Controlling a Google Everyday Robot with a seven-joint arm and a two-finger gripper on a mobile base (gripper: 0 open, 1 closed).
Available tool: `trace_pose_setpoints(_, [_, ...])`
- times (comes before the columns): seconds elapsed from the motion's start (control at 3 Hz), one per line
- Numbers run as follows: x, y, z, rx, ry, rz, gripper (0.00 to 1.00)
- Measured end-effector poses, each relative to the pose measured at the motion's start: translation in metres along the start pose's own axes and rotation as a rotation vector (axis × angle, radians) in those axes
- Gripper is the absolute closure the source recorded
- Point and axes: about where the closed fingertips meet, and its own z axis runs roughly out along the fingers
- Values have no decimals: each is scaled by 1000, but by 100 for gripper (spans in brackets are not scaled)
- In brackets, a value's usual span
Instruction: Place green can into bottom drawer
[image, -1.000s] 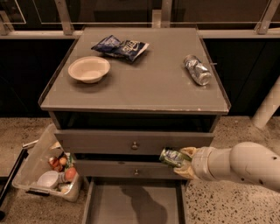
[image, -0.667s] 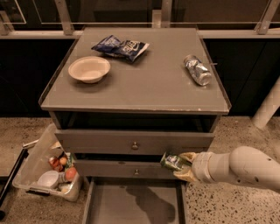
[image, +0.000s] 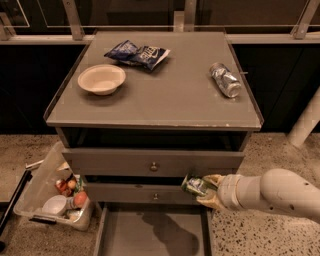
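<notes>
Green can (image: 194, 184) is clamped between the fingers of the gripper (image: 204, 191), tilted, close in front of the middle drawer (image: 120, 193) face and above the right side of the open bottom drawer (image: 125, 236). Risk: in descent the can could strike that drawer front or the tray's right wall, and a release from this height could make it bounce or roll. Freer room lies toward the tray's centre and left.

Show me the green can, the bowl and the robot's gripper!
green can (image: 194, 185): camera view, its patterned side.
bowl (image: 101, 79): camera view, its pale inside.
gripper (image: 203, 190): camera view, before the middle drawer (image: 120, 192), between its fingers.
</notes>
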Motion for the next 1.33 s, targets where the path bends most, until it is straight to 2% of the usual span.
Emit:
trace_pose_setpoints(0.33, [1, 12, 10, -27, -4, -18, 100])
trace_pose_setpoints(0.67, [22, 48, 59, -153, -54, -6, 100])
trace_pose_setpoints(1.0, [57, 83, 107, -265, -86, 45, 100])
trace_pose_setpoints(1.33, [95, 96, 145, -291, -71, 85, 100])
